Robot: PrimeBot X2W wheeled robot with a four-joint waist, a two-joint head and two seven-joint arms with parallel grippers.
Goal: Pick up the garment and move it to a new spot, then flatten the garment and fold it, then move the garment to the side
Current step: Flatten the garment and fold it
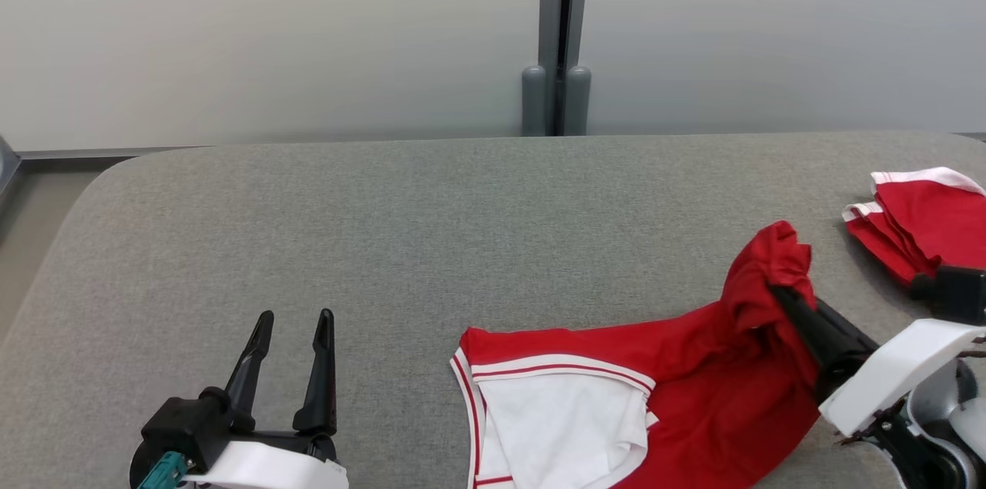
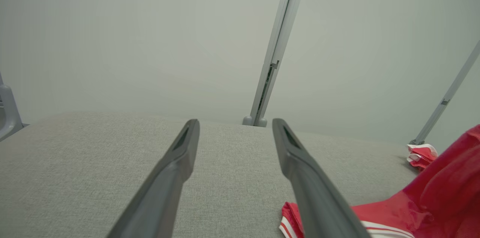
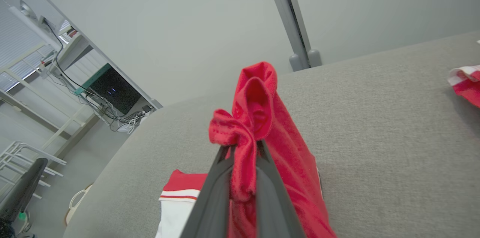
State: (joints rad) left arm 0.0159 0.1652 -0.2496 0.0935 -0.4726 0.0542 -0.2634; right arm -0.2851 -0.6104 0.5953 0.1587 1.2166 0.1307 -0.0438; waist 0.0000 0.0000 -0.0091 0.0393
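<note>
The right gripper (image 3: 243, 147) is clamped on a bunched end of the red garment (image 1: 693, 366), holding it raised while the rest lies crumpled on the grey table (image 1: 385, 227). The left gripper (image 1: 296, 316) hovers empty, fingers apart. Folding looks begun; setting aside remains.

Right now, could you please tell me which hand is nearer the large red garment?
Right. The right hand grips a bunch of the red garment; the left hand stands open, apart, to its left.

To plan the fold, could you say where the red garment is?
Head view: the red garment lies near-right on the table, one end pinched by the right gripper, left of folded red clothes.
</note>
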